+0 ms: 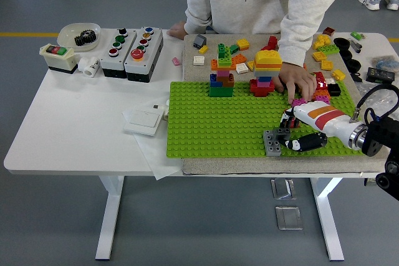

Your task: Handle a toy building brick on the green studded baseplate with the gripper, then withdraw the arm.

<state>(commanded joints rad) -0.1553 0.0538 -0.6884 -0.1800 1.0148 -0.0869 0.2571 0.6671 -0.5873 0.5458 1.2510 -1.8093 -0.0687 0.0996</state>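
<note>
The green studded baseplate [212, 123] lies on a grey mat. A grey brick [271, 143] stands near its front edge. My right hand [288, 136], white with a red and orange stripe, reaches in from the right low over the plate. Its black fingers [283, 134] hold a second, dark grey brick at the grey brick's right side. A red brick [288, 115] peeks out just behind the hand. A person's hand [298, 83] rests on the plate's far edge beside a pink brick [300, 101].
A green-blue-orange brick stack [221, 76] and a yellow-topped tower [267, 70] stand at the plate's far edge. Loose bricks [327, 54] lie at the back right. Button boxes [132, 54], a white switch [144, 116] and a bowl [79, 34] occupy the left.
</note>
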